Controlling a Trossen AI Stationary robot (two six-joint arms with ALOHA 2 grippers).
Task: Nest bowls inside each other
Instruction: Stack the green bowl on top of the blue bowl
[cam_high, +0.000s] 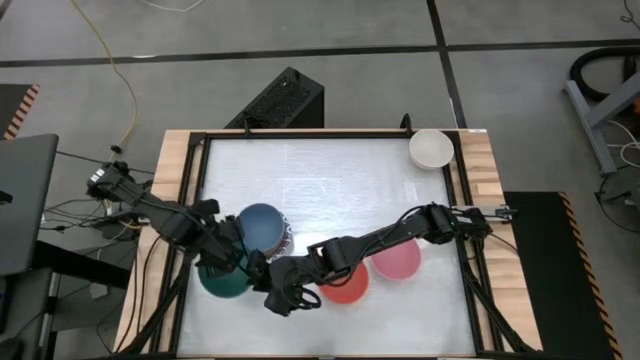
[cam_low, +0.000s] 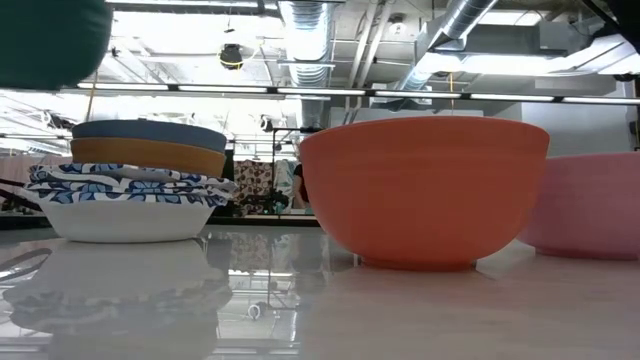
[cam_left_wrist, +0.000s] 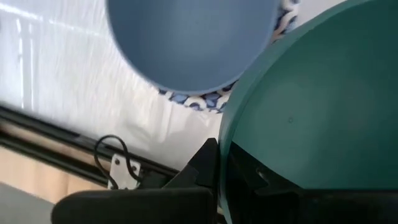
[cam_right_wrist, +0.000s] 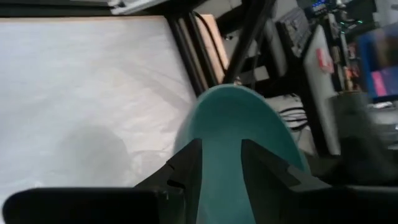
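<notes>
**Above the table: both claws on the green bowl**

Near the table's (cam_high: 330, 165) front edge we see the green bowl (cam_high: 225, 280) lifted, beside the blue-topped stack (cam_high: 263, 228). Our left claw (cam_left_wrist: 219, 163) is pressed together on its rim; our right claw (cam_right_wrist: 220, 163) straddles the rim too, not yet pinching it. Red bowl (cam_high: 345, 285), pink bowl (cam_high: 397, 260) and cream bowl (cam_high: 431, 149) sit apart.

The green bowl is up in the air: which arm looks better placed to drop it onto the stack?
Probably left: its gripper is shut on the green bowl's rim, right beside the stack. The right gripper straddles the far rim.
</notes>
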